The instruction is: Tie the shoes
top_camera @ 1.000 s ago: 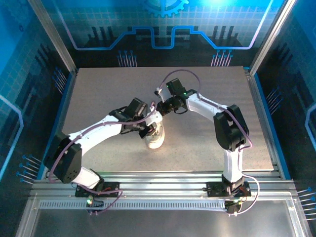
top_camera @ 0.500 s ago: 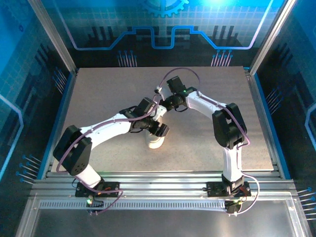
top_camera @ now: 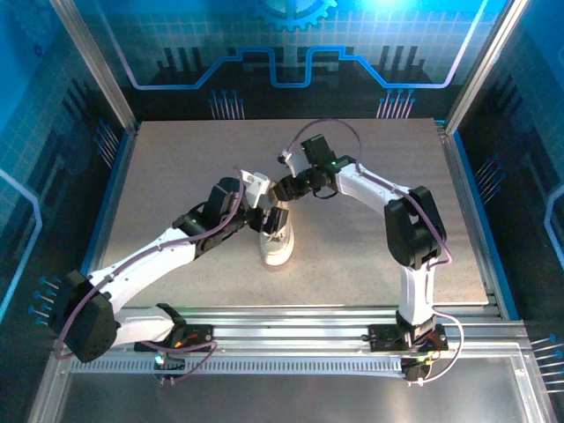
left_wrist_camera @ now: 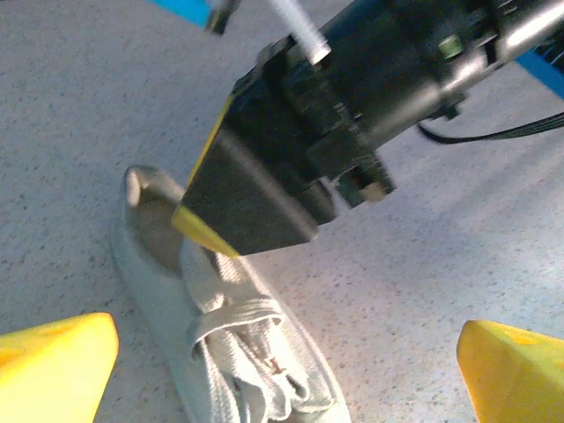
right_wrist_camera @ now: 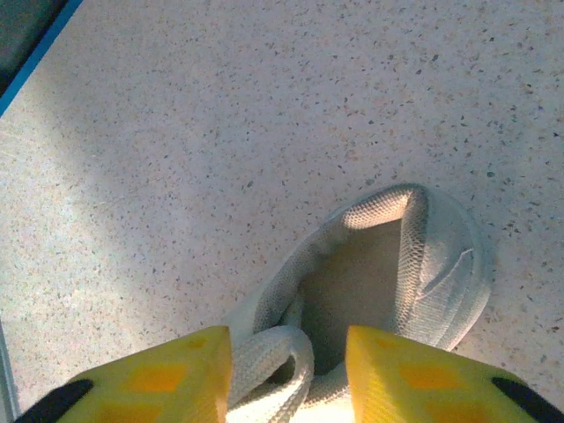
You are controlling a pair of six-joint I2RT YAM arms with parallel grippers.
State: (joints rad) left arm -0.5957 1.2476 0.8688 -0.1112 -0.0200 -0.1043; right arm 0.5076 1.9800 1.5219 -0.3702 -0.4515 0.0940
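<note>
The right gripper (right_wrist_camera: 288,351), part-open, straddles a lace loop (right_wrist_camera: 267,349) of the sneaker (right_wrist_camera: 441,273), nearer; the left gripper (left_wrist_camera: 286,363) gapes empty above the laces and ankle opening.

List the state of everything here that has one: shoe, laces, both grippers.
shoe: upright on its sole on the table, mouth empty.
laces: loose loops bunched over the shoe's front; cannot tell whether a knot holds.
left gripper: jaws wide open, empty, over the shoe.
right gripper: jaws partly open, a lace loop between them, no visible pinch.
</note>
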